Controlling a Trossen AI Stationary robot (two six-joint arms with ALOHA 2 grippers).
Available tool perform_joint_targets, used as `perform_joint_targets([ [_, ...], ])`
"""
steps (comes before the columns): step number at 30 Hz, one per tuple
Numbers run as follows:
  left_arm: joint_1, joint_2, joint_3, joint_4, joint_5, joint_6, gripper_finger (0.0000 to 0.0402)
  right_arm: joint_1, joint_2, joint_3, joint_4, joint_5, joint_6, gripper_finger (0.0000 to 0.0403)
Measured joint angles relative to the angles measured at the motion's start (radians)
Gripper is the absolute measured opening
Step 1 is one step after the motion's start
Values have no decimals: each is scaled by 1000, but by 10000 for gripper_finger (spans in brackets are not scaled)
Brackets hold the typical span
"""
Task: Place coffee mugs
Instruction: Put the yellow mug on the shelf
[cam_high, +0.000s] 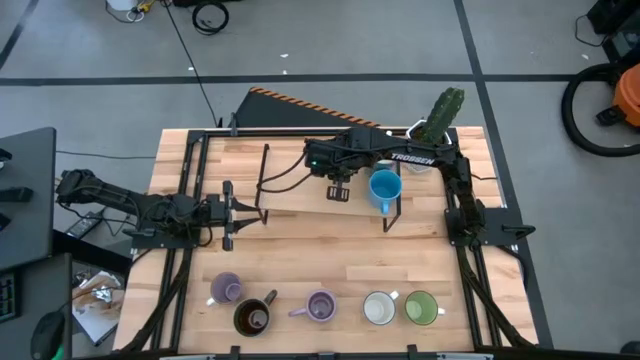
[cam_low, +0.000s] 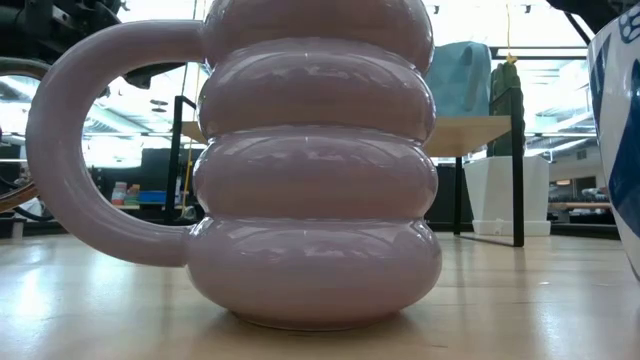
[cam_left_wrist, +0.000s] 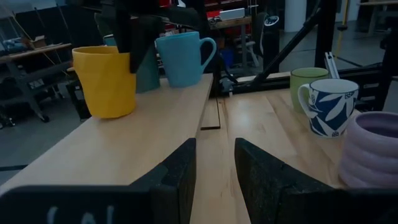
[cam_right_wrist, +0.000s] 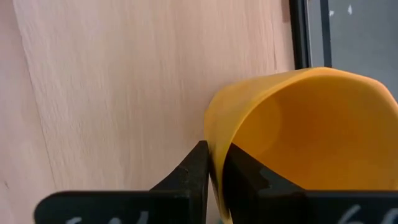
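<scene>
the right gripper (cam_right_wrist: 213, 163) pinches the wall of the orange mug (cam_right_wrist: 298, 143), one finger inside the rim and one outside, a grip the right wrist view shows best; from above the arm hides that mug on the raised shelf (cam_high: 300, 200) toward the counter's (cam_high: 300, 260) far edge, beside the blue mug (cam_high: 385, 187). the left gripper (cam_high: 228, 213) hovers near the left edge, fingers partly apart and holding nothing. five mugs line the near edge, among them a lavender mug (cam_low: 310, 165) that fills the low view.
</scene>
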Motion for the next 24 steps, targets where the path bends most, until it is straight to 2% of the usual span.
perform_joint_targets([
  [8, 0, 0, -1, 2, 0, 7, 116, -16, -10, 60, -53, -33, 21, 45],
  [13, 0, 0, -1, 3, 0, 7, 116, -49, -11, 60, -62, -97, 26, 45],
  [24, 0, 0, -1, 3, 0, 7, 116, -95, -11, 60, -62, -138, 15, 45],
])
